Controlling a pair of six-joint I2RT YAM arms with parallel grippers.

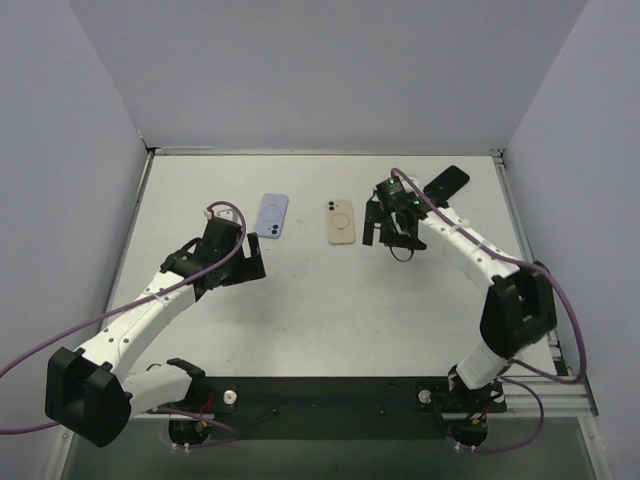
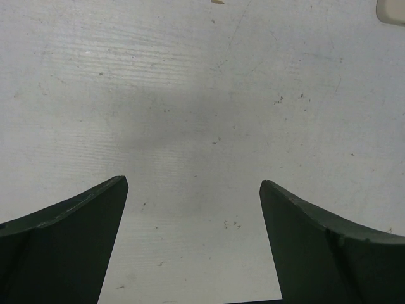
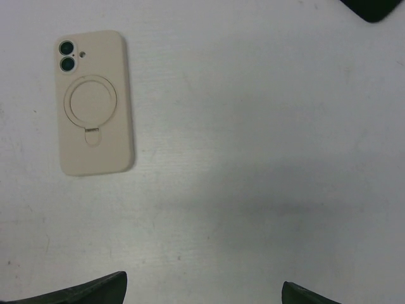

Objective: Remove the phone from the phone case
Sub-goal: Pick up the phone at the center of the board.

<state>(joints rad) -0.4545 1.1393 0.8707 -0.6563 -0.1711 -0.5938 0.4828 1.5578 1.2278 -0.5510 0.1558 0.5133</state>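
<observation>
**While both grippers stand open, the right one is closer to the case**

As I read the overhead view, the beige case [image 1: 341, 222] lies flat on the table [image 1: 330, 320]. Its long axis runs from near to far and its camera end points away from the arm bases. The phone [image 3: 66, 48] looks to be inside it, since lenses show through the cutout on the right wrist camera.

My right gripper [image 1: 375, 228] hangs just to the right of the case without touching it, fingers spread wide with nothing between them. From that wrist, the case sits ahead and to the left.

The left gripper [image 1: 252, 258] is equally wide and empty, farther off to the case's left and nearer the bases. A purple phone [image 1: 273, 215] lies just left of the case. A black object [image 1: 446, 183] lies well to its right.

I judge the right arm better placed: it would shift left and close across the case's long edges.
</observation>
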